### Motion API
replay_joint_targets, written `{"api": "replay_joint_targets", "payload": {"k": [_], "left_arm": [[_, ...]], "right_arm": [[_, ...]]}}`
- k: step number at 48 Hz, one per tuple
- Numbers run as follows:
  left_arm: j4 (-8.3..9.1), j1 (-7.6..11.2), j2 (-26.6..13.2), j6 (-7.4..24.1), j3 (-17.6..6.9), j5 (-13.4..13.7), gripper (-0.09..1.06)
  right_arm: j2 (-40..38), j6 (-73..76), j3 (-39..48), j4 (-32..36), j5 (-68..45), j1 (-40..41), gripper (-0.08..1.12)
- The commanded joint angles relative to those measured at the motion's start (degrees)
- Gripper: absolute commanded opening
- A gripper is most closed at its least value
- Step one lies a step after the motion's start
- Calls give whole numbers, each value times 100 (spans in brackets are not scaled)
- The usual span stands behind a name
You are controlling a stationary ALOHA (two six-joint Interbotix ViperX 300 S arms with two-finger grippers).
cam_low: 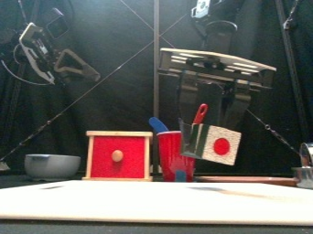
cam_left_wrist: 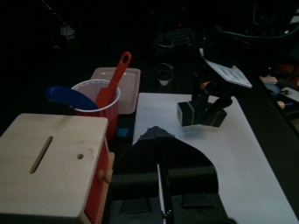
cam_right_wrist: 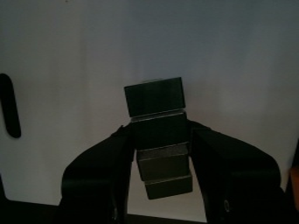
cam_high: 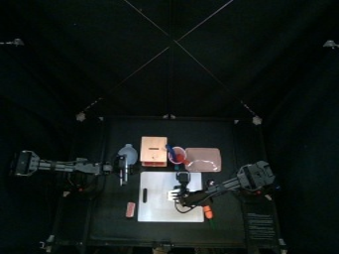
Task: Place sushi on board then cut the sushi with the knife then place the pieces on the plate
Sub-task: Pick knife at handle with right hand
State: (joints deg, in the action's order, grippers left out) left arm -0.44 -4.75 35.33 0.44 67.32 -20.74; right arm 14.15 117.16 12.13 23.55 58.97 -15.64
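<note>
The black table [cam_high: 109,224] bears a white cutting board [cam_high: 159,194], with behind it a bowl [cam_low: 51,165], wooden box [cam_high: 155,155], red cup [cam_high: 177,155] and pink tray [cam_high: 204,159].

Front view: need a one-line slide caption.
Right gripper holds the sushi roll over the white board, with the red cup of utensils and wooden box behind.

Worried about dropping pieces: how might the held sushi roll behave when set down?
Probably light: the right gripper holds the sushi roll clear of the white board. Seams between its blocks show, so unclamped end blocks may separate.
</note>
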Motion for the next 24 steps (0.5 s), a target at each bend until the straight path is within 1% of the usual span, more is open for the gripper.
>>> {"api": "replay_joint_targets", "payload": {"k": [1,7,14,24], "left_arm": [[35,-26,9,9,-70,9,1],[26,-26,18,9,-70,26,1],[62,-70,35,9,-70,26,1],[88,-97,88,9,-70,35,1]], "right_arm": [[9,18,-352,-26,62,114,65],[237,9,-545,-132,70,237,70],[431,-18,-606,-158,62,316,77],[492,-26,-606,-185,-9,334,89]]}}
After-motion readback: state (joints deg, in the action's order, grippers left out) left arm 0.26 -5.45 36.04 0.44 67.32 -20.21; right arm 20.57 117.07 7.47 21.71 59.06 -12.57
